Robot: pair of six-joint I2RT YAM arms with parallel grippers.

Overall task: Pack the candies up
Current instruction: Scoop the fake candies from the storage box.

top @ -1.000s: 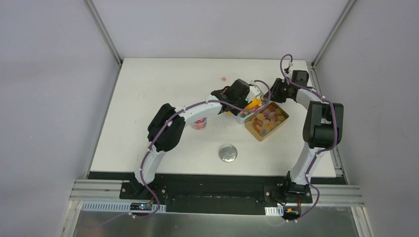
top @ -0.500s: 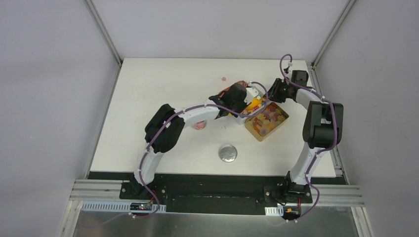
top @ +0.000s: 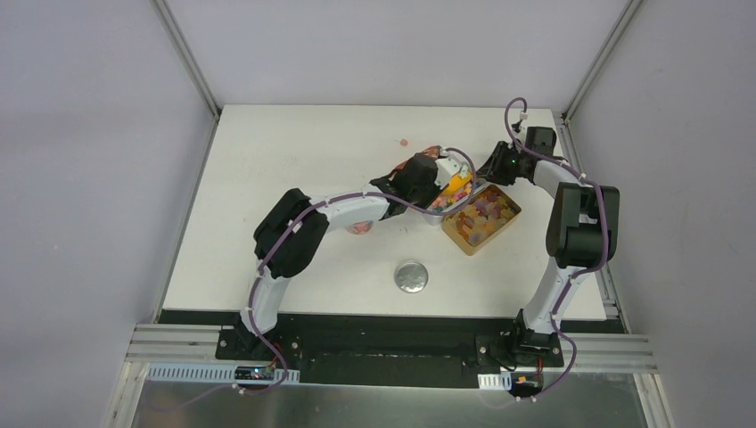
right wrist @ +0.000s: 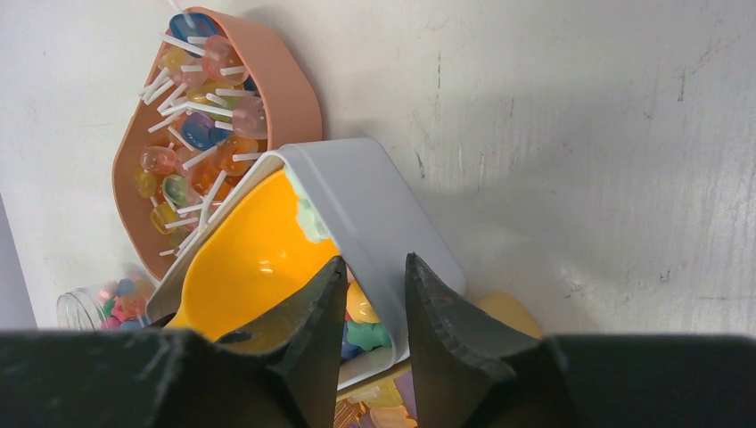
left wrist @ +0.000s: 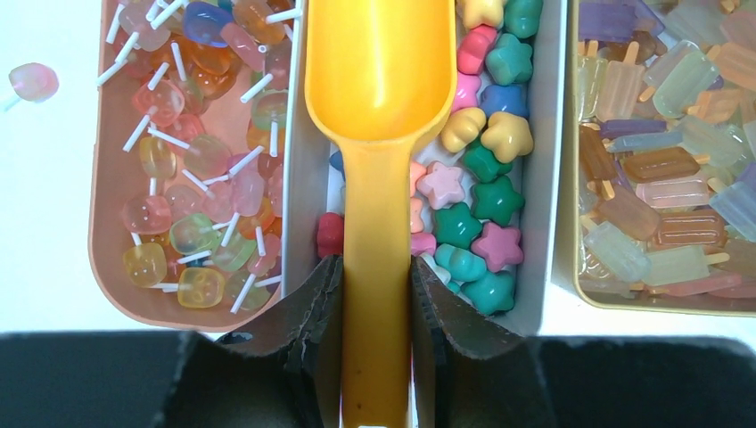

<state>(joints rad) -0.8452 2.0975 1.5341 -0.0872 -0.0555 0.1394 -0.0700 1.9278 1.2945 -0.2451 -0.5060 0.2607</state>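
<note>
Scoop [left wrist: 379, 80] lies among candies [left wrist: 486, 223] in middle tray [left wrist: 546, 134]; lollipop tray [left wrist: 100, 223] left, popsicle tray [left wrist: 567, 267] right.

**Inspector A:** Left arm, set against the earlier views?

**Inspector B:** Elbow has swung out to the left and nearer the bases. The left gripper [left wrist: 376, 272], clamped on the scoop [left wrist: 379, 80], has turned slightly over the white tray [right wrist: 383, 205].

**Inspector A:** Effect?

**Inspector B:** The far end of the pink tray [top: 436, 150] is now uncovered. The forearm hides more of the jar [top: 360, 229].

The table [top: 294, 152] holds trays [left wrist: 100, 232] of candies [left wrist: 499, 134], a jar [top: 360, 226], a silver lid [top: 411, 276].
</note>
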